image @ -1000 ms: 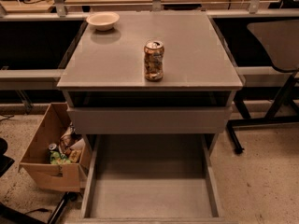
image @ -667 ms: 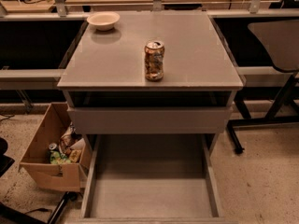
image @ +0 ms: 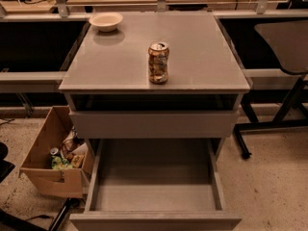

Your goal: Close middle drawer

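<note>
The middle drawer (image: 155,196) stands pulled far out from the grey cabinet, below the near edge of the tabletop (image: 202,47). Its wide, shallow tray lies open to the camera, and its plain flat front runs along the bottom of the view. Nothing can be seen inside the tray. Just above it, directly under the tabletop's near edge, the upper drawer (image: 154,124) sits out a little way, with a dark gap showing between its front and the tabletop. On the tabletop a drink can (image: 158,62) stands upright, roughly midway between the left and right edges and nearer the near edge than the far one. A pale bowl (image: 106,21) rests close to the far left corner, well apart from the can. On the floor to the left of the cabinet, below the tabletop's left edge, an open cardboard box (image: 45,179) holds mixed scraps and is just beside the side of the pulled-out drawer. To the right, past the tabletop's right edge, the dark legs of a chair (image: 284,124) stand on the speckled floor. The gripper is outside the camera view, so whether it is open or closed cannot be told.
</note>
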`<state>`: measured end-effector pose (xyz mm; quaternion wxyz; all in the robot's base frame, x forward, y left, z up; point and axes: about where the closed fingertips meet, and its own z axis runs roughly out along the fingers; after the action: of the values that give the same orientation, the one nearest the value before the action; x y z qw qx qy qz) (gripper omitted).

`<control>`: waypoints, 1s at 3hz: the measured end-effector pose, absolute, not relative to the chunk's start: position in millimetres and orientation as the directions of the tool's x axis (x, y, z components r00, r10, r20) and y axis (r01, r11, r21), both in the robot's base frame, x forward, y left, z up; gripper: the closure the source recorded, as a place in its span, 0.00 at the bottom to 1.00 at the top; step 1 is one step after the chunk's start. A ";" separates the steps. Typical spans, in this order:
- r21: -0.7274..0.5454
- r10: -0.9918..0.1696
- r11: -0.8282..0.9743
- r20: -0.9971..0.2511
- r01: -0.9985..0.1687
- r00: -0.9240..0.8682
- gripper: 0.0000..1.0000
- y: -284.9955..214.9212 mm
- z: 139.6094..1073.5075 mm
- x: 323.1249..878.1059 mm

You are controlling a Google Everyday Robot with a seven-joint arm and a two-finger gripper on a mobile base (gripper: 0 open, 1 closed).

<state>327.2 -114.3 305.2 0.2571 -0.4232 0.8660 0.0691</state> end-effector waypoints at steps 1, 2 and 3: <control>-0.155 -0.735 0.573 -0.531 -0.805 -0.421 1.00 -110.3 305.0 368.7; -0.186 -0.749 0.549 -0.542 -0.815 -0.381 1.00 -108.6 308.8 387.9; -0.264 -0.780 0.489 -0.558 -0.832 -0.282 1.00 -104.8 328.5 462.6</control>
<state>462.6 -104.8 328.5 0.3243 -0.5040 0.7995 0.0396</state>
